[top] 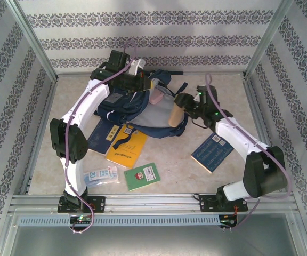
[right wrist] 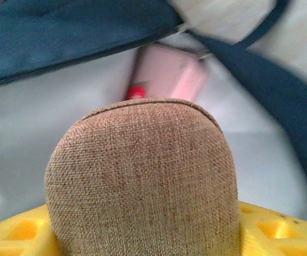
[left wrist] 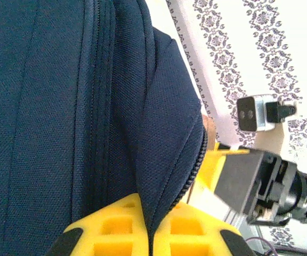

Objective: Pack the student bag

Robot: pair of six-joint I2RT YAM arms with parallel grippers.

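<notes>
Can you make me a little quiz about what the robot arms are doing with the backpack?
1. True or false: the left gripper is pinching the fabric of the student bag.
2. What does the right gripper hold? A) a brown fabric pouch B) a spoon C) nothing
3. What colour is the box lying inside the bag?
Key: 1 true; 2 A; 3 pink.
</notes>
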